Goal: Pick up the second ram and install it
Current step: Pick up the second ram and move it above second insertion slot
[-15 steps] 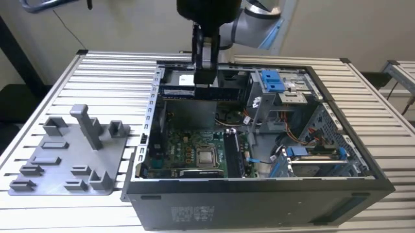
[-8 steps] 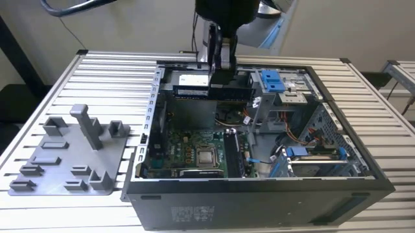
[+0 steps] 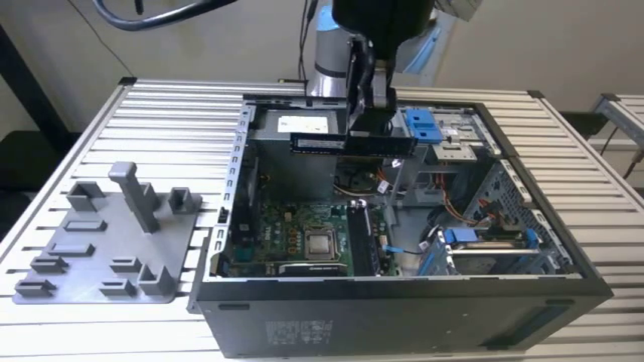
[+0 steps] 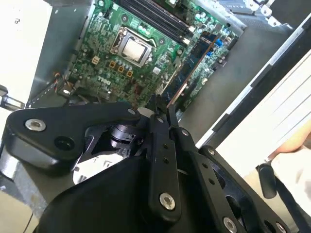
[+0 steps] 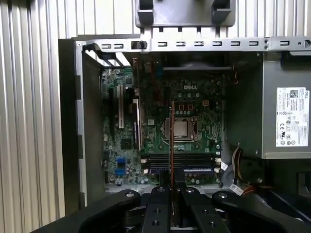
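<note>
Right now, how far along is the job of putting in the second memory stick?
Done: the pick-up. The pincer is shut on the memory stick. In hand: the stick hangs level above the open computer case. Left: seating it. It is not yet in the slots on the green board.

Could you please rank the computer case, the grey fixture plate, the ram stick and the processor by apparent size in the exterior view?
1. open black metal computer case
2. grey plastic fixture plate
3. long dark-blue ram stick, raised above the case, so nearness may flatter it
4. small square silver processor
</note>
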Controlling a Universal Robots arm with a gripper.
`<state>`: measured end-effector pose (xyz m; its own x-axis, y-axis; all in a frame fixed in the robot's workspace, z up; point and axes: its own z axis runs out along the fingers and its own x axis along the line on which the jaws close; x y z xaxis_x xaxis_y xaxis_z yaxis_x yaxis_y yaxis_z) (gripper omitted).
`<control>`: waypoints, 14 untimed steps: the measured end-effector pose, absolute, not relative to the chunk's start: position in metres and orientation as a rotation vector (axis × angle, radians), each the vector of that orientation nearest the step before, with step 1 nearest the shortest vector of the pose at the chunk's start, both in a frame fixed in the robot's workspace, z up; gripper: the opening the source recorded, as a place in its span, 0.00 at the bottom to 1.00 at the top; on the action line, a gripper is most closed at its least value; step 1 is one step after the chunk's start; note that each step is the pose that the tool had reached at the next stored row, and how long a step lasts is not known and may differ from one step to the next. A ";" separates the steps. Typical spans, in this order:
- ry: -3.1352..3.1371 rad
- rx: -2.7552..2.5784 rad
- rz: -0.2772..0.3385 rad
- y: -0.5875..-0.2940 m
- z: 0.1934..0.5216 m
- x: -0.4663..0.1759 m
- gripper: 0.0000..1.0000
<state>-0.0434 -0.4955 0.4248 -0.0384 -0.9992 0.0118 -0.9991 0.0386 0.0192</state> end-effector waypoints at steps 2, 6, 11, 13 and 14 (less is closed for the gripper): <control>-2.248 2.163 -0.009 -0.496 0.425 -0.038 0.14; -2.248 2.163 -0.009 -0.496 0.425 -0.029 0.14; -2.248 2.163 -0.009 -0.496 0.425 -0.020 0.14; -2.248 2.163 -0.009 -0.496 0.425 -0.017 0.14; -2.248 2.163 -0.009 -0.496 0.425 -0.015 0.14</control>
